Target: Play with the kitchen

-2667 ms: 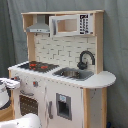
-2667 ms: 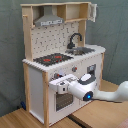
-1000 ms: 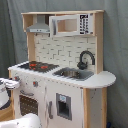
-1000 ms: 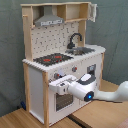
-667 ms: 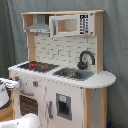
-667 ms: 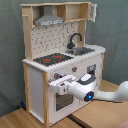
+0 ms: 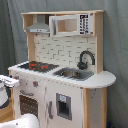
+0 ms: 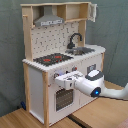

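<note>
The toy kitchen [image 7: 70, 95] of pale wood and white panels fills both exterior views. It has a black-and-red hob [image 7: 37, 65], a black tap [image 7: 86, 58] over the sink [image 7: 73, 73], and a grey hood [image 7: 39, 25]. In the second exterior view my gripper [image 8: 60, 80] sits against the kitchen [image 8: 36, 85] front, at the knob strip just above the oven door [image 8: 63, 99]. The white arm [image 8: 94, 85] reaches in from the second exterior view's right. In the first exterior view the gripper [image 7: 6, 80] shows only at the left edge.
The kitchen stands on a wooden floor [image 8: 100, 119] before a grey-green curtain [image 7: 116, 45]. A white microwave front [image 7: 70, 24] sits in the top shelf. An upper cabinet door [image 8: 93, 11] hangs ajar at the second exterior view's right.
</note>
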### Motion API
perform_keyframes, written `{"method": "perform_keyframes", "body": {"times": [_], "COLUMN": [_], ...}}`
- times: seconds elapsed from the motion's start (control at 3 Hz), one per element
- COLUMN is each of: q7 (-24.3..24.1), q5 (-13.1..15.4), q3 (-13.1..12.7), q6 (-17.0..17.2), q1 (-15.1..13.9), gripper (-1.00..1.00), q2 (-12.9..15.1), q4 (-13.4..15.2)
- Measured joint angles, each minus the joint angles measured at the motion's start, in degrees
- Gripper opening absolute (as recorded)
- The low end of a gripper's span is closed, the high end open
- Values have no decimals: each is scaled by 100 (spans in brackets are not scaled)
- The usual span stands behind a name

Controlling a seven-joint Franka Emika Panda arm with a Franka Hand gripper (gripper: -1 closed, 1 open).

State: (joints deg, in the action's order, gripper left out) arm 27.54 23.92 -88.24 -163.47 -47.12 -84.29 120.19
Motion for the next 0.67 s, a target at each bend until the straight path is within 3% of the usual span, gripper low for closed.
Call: {"method": "perform_keyframes", "body": {"times": [0.67], "q7": [-52], "q5": [-6], "q3": [135], "q6": [-4], "q1": [737], "gripper": [100], "q2": [3], "q4": [871]}}
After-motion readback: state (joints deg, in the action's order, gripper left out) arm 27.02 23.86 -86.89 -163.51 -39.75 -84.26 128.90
